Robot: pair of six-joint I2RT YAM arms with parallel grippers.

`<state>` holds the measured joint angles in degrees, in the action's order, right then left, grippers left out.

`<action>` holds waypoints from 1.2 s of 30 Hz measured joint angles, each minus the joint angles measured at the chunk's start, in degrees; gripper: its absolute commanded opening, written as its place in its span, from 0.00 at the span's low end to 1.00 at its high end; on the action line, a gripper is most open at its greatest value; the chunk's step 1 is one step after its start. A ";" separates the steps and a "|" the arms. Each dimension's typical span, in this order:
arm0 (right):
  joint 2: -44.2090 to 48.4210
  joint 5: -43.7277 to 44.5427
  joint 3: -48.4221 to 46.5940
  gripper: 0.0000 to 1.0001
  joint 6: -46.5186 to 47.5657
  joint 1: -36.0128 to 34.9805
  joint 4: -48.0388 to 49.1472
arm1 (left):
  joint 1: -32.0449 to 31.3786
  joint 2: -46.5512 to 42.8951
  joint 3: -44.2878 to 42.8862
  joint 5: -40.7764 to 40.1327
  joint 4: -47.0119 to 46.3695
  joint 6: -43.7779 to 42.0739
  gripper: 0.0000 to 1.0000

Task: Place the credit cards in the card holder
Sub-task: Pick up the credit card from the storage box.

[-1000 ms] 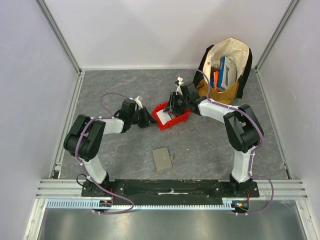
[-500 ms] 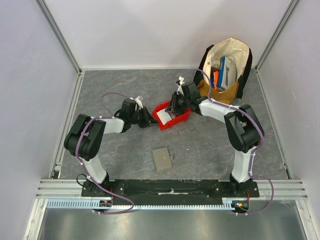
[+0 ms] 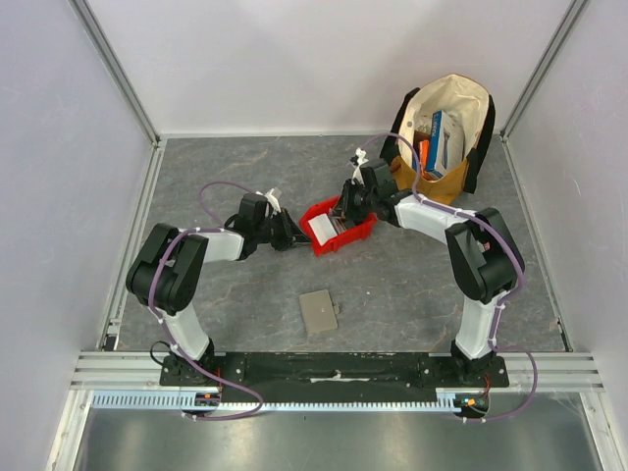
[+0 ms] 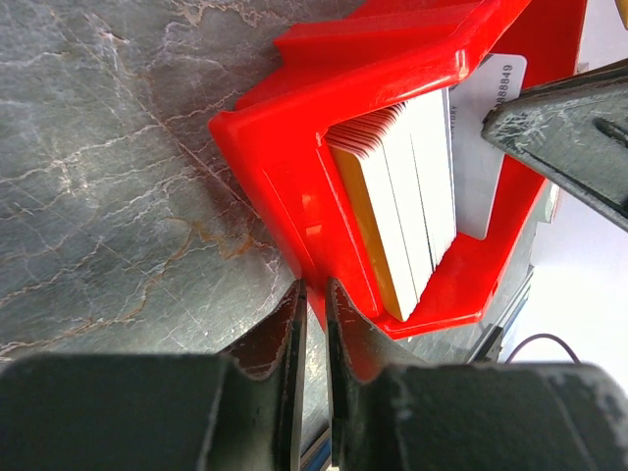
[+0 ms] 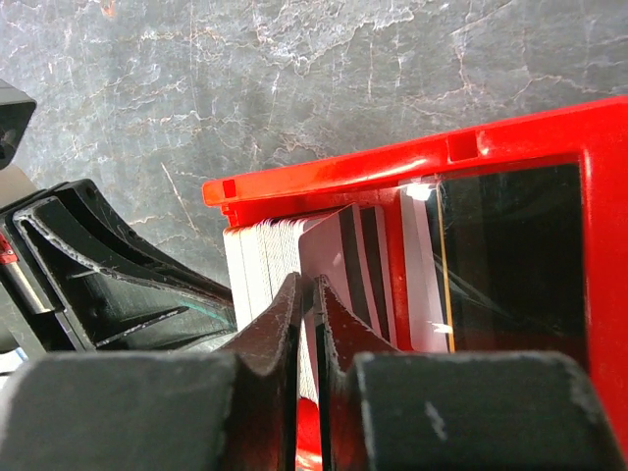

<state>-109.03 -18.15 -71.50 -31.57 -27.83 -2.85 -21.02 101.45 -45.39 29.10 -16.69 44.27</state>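
Note:
The credit cards (image 3: 322,228) stand on edge as a stack in a red bin (image 3: 355,234) at mid-table. My left gripper (image 3: 297,238) is shut on the bin's left wall; the left wrist view shows the red wall (image 4: 294,167) pinched between the jaws of this gripper (image 4: 316,289), with the cards (image 4: 402,196) behind it. My right gripper (image 3: 341,218) reaches down into the bin. The right wrist view shows this gripper (image 5: 306,285) shut on the edge of one white card with black stripes (image 5: 343,255), next to the stack (image 5: 260,260). The grey card holder (image 3: 318,312) lies flat, nearer the arm bases.
A tan and black bag (image 3: 446,132) holding upright colourful boxes stands at the back right, just behind the right arm. Grey walls and metal rails enclose the table on three sides. The other arm's finger (image 4: 569,137) shows at the right of the left wrist view.
The right gripper's jaws have closed in on one card in the bin, and its wrist shifted slightly right. The left gripper has stayed on the bin's wall.

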 measured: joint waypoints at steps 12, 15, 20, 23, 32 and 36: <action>0.85 5.38 -2.23 0.00 4.35 -0.02 -5.05 | 0.04 0.02 0.00 0.09 -0.02 -0.02 0.16; 0.79 6.56 -3.04 0.00 5.66 -0.07 -6.56 | 0.04 0.02 -0.07 0.09 0.04 -0.02 0.17; 0.70 9.33 -4.55 0.00 7.89 -0.31 -9.05 | 0.04 0.02 -0.13 0.09 0.17 -0.04 0.18; 0.83 11.26 -5.66 0.00 9.57 -0.57 -10.16 | 0.04 0.02 -0.31 0.07 0.52 -0.31 0.22; 6.45 15.69 -7.48 0.00 14.21 -0.92 -12.46 | 0.02 -0.70 -0.42 -0.61 3.13 -2.14 0.38; 10.23 16.81 -7.50 0.00 15.30 -0.96 -13.86 | 0.02 -1.95 -0.42 -1.73 5.09 -3.19 0.45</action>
<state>-98.80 -1.34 -79.00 -16.27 -28.80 -16.71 -20.99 99.50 -45.80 27.38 -11.60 41.08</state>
